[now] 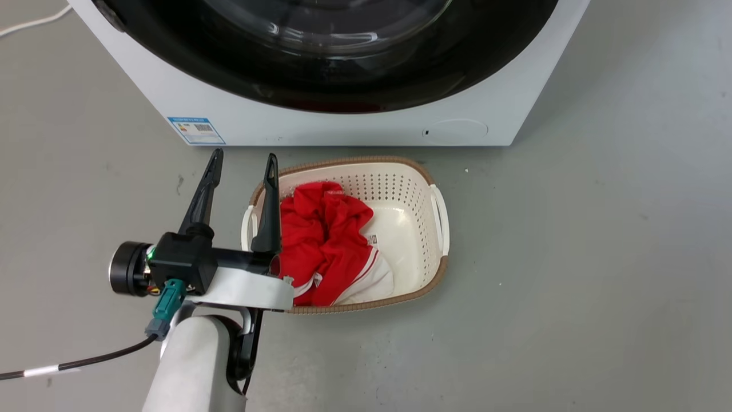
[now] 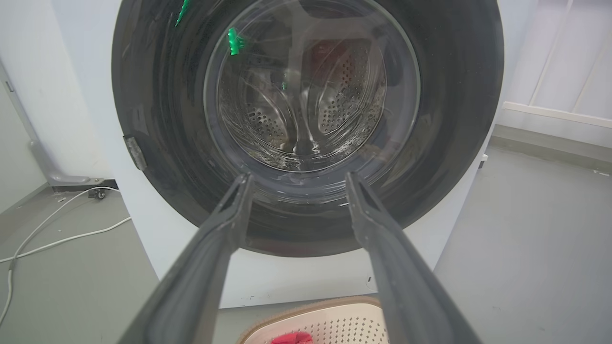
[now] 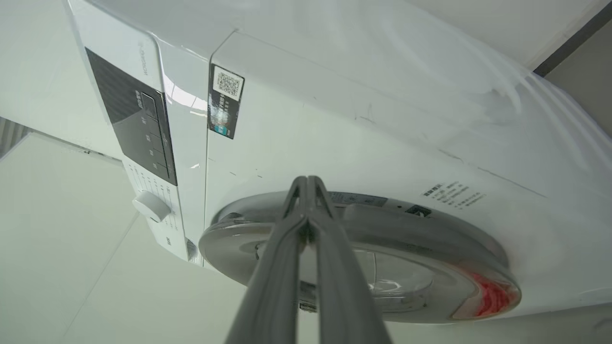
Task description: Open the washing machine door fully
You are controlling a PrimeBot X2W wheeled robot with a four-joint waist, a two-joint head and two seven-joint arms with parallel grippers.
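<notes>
The washing machine (image 1: 343, 126) is a white box at the top of the head view. Its round black washing machine door (image 1: 200, 63) stands ajar, and the steel drum shows through its glass bowl (image 2: 306, 95). My left gripper (image 1: 243, 163) is open over the floor just in front of the machine, empty, with its fingers pointing at the door's lower half (image 2: 162, 119). In the right wrist view my right gripper (image 3: 306, 184) is shut with its tips pressed together at the rim of the door (image 3: 406, 229), which is seen edge-on. Whether they touch it I cannot tell.
A white perforated laundry basket (image 1: 437, 229) holding a red and white garment (image 1: 326, 240) stands on the grey floor right before the machine, beside my left gripper. A white cable (image 2: 57, 239) trails on the floor at the machine's left. The control panel and knob (image 3: 150, 206) lie beyond the door.
</notes>
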